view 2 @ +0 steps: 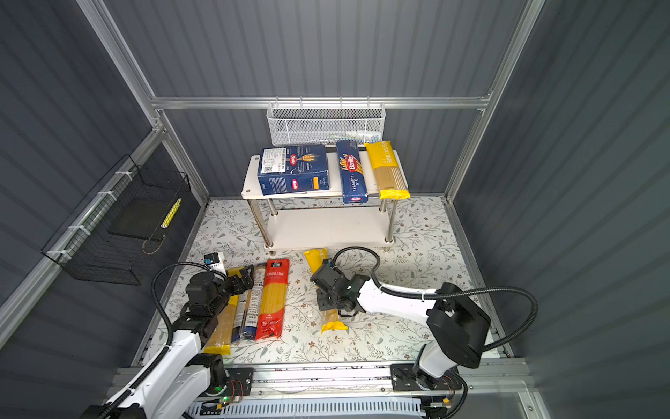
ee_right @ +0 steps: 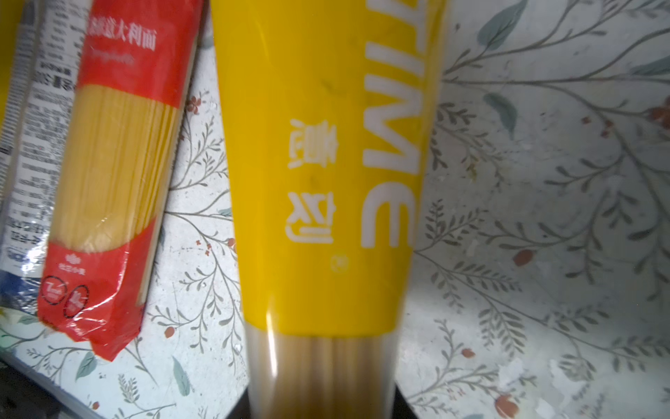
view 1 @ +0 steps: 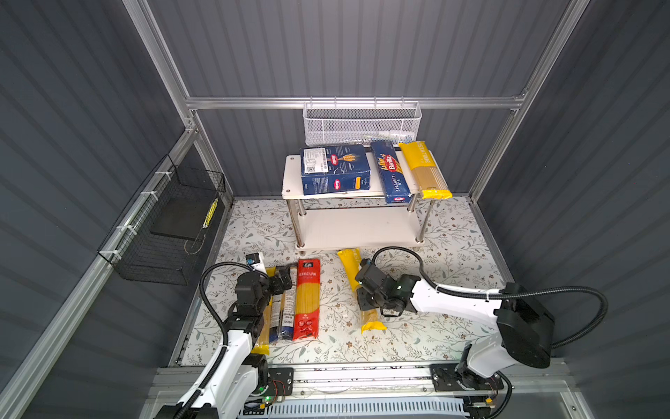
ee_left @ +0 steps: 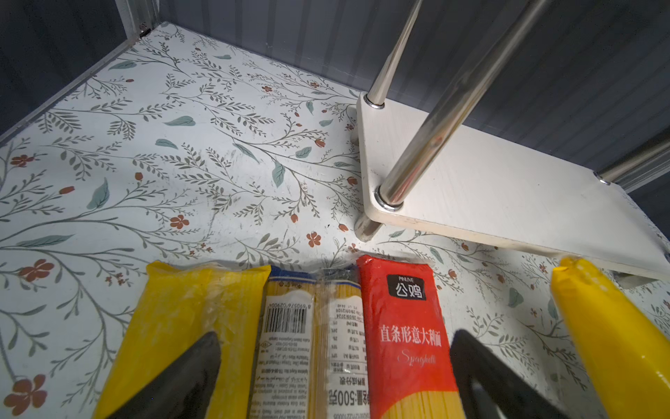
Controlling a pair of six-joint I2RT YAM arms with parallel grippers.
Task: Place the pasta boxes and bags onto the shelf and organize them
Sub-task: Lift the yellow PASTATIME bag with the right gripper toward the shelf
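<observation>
The shelf (view 1: 292, 174) stands at the back. Its top board carries the wide pasta box (view 1: 335, 168), the narrow SPAGHETTI box (view 1: 391, 172) and a yellow-ended bag (view 1: 426, 170); the lower board (view 1: 355, 225) is bare. On the floor, a yellow-ended bag (view 1: 264, 326), a clear bag with a white label (view 1: 286, 315) and a red bag (view 1: 307, 301) lie side by side. My left gripper (ee_left: 335, 348) hangs open over the clear and red bags. My right gripper (ee_right: 321, 406) is shut on a fourth, yellow-ended bag (ee_right: 319, 163) held up above mid-floor (view 1: 371, 323).
A white mesh basket (view 1: 362, 123) hangs on the back wall just above the shelf. A black wire basket (view 1: 163, 225) is fixed to the left wall. The shelf's chrome legs (ee_left: 427, 152) stand close ahead of the left gripper.
</observation>
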